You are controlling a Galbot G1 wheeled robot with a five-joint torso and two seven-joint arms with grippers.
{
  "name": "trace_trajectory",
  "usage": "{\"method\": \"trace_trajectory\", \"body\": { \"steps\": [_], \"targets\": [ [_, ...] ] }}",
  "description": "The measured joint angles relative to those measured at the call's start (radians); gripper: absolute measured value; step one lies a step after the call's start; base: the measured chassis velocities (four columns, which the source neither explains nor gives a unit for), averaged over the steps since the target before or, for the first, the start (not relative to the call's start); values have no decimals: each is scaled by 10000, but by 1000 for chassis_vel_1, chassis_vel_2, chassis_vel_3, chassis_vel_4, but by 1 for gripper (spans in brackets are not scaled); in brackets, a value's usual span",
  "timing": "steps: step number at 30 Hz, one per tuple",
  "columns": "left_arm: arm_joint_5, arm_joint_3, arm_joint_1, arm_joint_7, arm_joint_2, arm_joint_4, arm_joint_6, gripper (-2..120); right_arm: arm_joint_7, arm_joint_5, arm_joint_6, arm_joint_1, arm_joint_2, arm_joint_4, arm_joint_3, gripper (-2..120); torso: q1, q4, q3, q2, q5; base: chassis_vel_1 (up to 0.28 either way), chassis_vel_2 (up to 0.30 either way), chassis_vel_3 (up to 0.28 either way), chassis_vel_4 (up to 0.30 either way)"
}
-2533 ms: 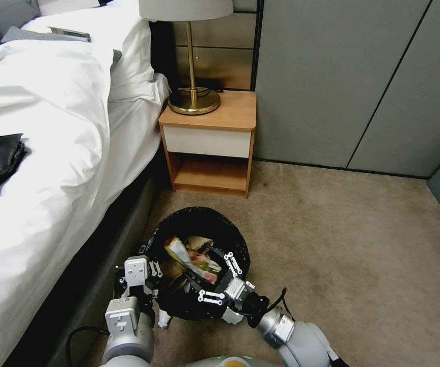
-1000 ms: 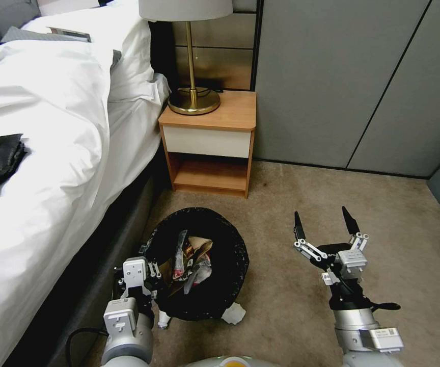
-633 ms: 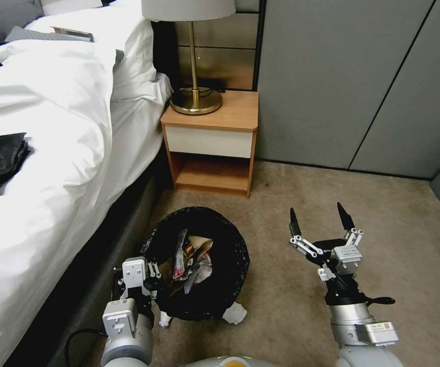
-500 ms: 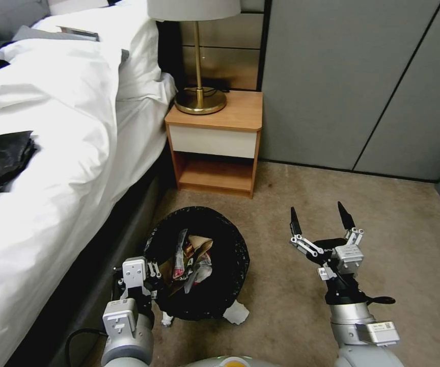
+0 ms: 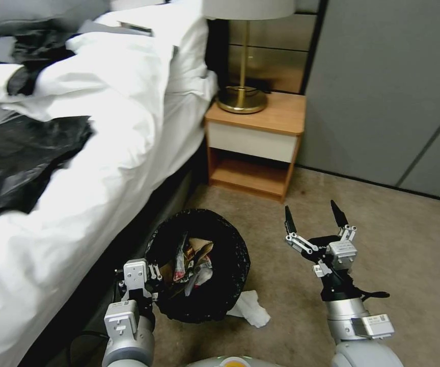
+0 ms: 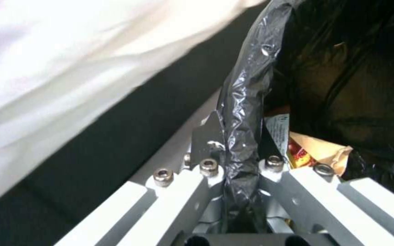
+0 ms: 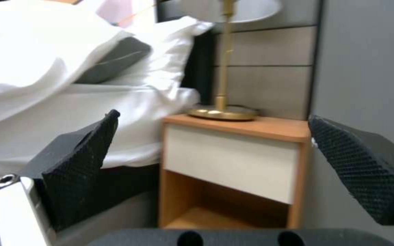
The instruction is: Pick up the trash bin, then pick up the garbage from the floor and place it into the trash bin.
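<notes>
black-lined trash bin (image 5: 199, 265) rim in left hand (image 6: 238, 160), crumpled paper (image 5: 250, 308) beside

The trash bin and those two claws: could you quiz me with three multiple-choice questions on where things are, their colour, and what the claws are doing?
1. Where is the trash bin?
A. on the nightstand
B. on the bed
C. beside the bed, over the floor

2. What colour is its liner bag?
A. black
B. blue
C. green

3. How is the right gripper?
A. shut on a wrapper
B. open and empty
C. inside the bin

Answers:
1 C: it sits next to the bed, above the floor.
2 A: crinkly black plastic covers the rim, which the left gripper clamps.
3 B: its fingertips stand apart, nothing between them.
</notes>
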Motion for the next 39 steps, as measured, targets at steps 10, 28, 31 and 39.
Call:
{"method": "trace_trajectory", "body": {
  "steps": [10,28,31,39],
  "targets": [
    [11,56,1,44,31,34,-42,0,-194,-90,-18,-24,-29,8,0,100,0,-1,0,0,-1,128,122,123,130],
    [-97,11,-15,59,160,-33,-51,0,-1128,1306,-1700,-244,-1947,-1071,-247,100,-1,-1,0,0,2,18,21,28,27],
    [-99,2,-16,55,154,-48,-41,0,-1747,1645,-2738,126,-2754,-2070,-825,100,-1,1,1,0,2,0,0,0,0],
    [-38,57,-37,36,81,-36,-32,0,-2903,1437,-3920,1158,-3323,-4275,-1441,100,0,0,1,0,0,0,0,0,0]
  ]
}}
